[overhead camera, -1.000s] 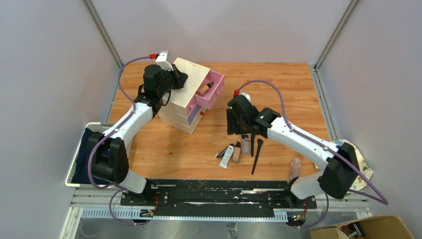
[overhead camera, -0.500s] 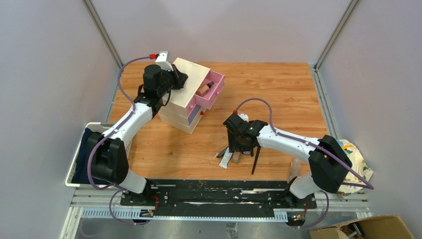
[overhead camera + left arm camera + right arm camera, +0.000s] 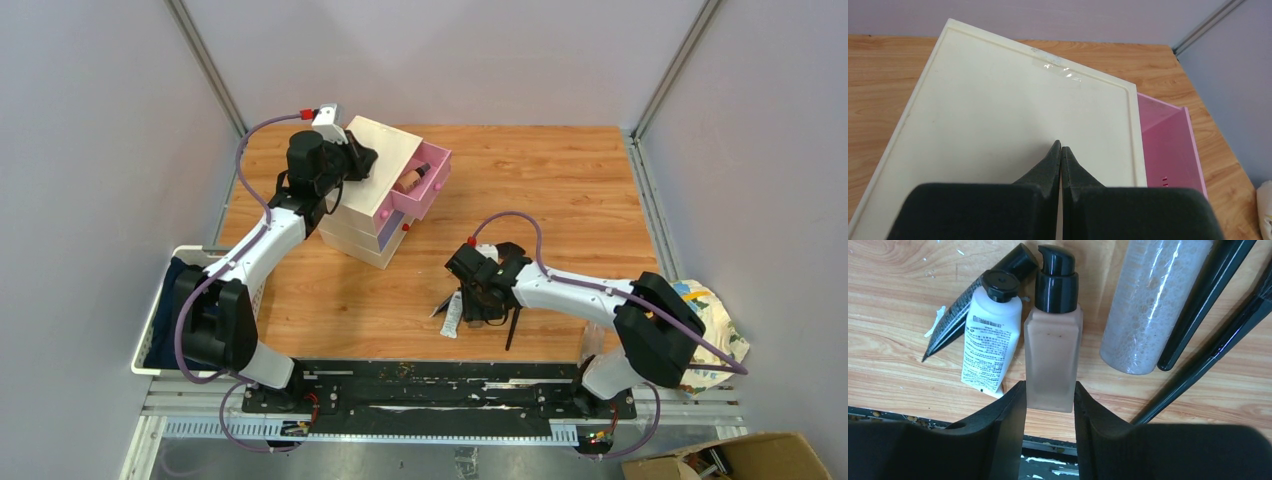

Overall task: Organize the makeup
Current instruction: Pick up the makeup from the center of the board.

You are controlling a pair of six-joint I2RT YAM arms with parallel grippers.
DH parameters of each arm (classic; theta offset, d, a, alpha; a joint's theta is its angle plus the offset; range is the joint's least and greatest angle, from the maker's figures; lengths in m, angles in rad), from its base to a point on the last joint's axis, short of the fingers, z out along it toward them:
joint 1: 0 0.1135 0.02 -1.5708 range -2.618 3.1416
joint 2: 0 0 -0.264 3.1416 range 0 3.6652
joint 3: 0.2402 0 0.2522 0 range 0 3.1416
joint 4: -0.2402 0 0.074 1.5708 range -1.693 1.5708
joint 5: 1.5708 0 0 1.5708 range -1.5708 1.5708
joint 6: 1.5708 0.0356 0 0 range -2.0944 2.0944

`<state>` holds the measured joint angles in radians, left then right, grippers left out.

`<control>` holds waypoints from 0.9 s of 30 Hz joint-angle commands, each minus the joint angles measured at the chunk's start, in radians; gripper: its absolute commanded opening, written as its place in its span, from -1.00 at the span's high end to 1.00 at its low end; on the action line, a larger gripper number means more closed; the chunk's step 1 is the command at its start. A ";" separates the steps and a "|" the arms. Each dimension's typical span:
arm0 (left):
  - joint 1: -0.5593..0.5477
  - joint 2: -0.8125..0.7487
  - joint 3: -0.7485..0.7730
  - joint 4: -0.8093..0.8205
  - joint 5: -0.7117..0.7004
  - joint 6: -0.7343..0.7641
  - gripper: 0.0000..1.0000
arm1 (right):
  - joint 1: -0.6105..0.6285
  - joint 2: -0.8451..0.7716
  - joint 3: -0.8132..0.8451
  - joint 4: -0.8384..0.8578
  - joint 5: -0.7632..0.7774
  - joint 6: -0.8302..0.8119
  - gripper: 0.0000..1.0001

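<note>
Jaws of the right gripper (image 3: 1049, 386) press both flat sides of the beige bottle (image 3: 1053, 350), low on its body, so I judge it gripped; those flat sides give the pads square faces to hold. The bottle lies on the table (image 3: 893, 345), pump cap toward twelve o'clock in the wrist view. At its nine o'clock, just beside it, lies the white tube (image 3: 984, 347), partly over a black tube (image 3: 950, 322); at three o'clock lie the clear bottle (image 3: 1150, 300) and two black brushes (image 3: 1205, 295). A straight lift should spare these neighbours. Seen from above, the cream box (image 3: 385, 155) sits at ten o'clock from this cluster, its pink drawer (image 3: 440, 160) pulled out with a brown bottle (image 3: 411, 180) inside, likely the goal. The left gripper (image 3: 1061, 147), closed on nothing, points its tips at the box top, probably to steady it
</note>
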<state>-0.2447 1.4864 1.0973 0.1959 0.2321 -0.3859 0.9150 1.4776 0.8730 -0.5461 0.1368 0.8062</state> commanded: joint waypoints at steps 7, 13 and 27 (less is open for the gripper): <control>-0.008 0.032 -0.063 -0.213 0.016 0.017 1.00 | 0.021 0.063 -0.001 0.002 0.022 0.017 0.92; -0.008 0.033 -0.062 -0.213 0.016 0.017 1.00 | 0.063 -0.033 0.071 -0.120 0.144 0.020 1.00; -0.008 0.030 -0.056 -0.219 0.014 0.017 1.00 | 0.062 -0.075 0.550 -0.236 0.371 -0.192 1.00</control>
<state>-0.2447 1.4853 1.0931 0.1967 0.2329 -0.3859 0.9943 1.3605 1.2873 -0.7643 0.3939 0.7193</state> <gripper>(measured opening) 0.001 0.392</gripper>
